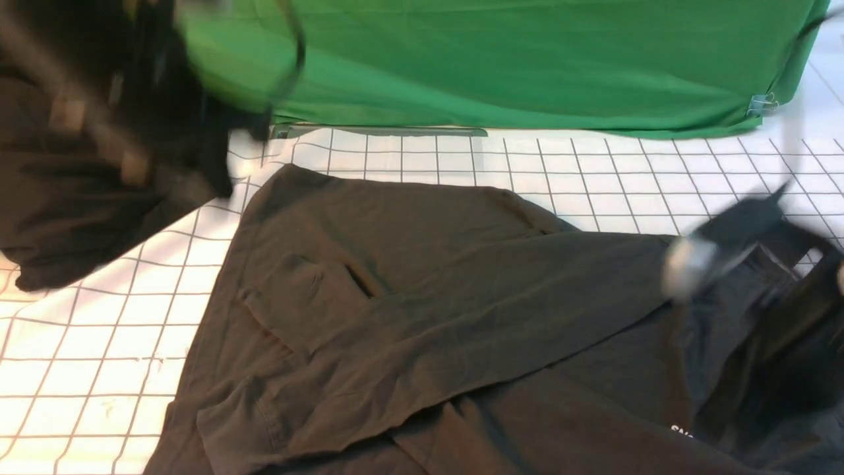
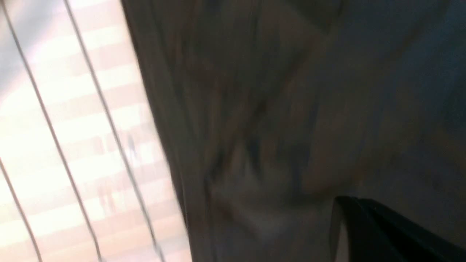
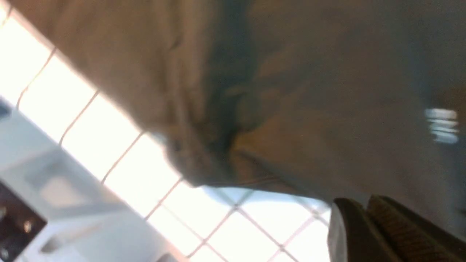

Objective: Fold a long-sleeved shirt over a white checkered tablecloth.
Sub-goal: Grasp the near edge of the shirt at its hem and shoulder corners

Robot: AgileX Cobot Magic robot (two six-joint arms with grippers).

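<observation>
From the front, the long-sleeved shirt [image 1: 422, 284] lies spread across the white checkered tablecloth [image 1: 86, 330]. It takes up the middle and right of the cloth, with one dark panel folded slantwise over the body. A scrap of white lettering [image 1: 682, 432] shows near its lower right edge. A plain green backdrop [image 1: 527, 59] hangs behind. On the left a rumpled heap of black cloth [image 1: 66, 218] sits apart from the shirt. The left gripper [image 1: 217, 158] is a dark blur above the heap's near corner. The right gripper [image 1: 725, 244] is a grey-black smear over the shirt's right side. Neither one's jaws can be made out from here.

In the left wrist view, dark fabric fills most of the picture, with the grid-lined tablecloth [image 2: 72, 145] beside it. One black fingertip [image 2: 382, 233] pokes in at the corner. The left gripper is fully closed, but I cannot tell whether any cloth is pinched in it.

In the right wrist view, a bunched shirt edge [image 3: 255, 109] hangs over the tablecloth [image 3: 127, 163]. Two ribbed fingers [image 3: 397, 225] stand close together at the corner. Whether they are parted or gripping, I cannot tell.
</observation>
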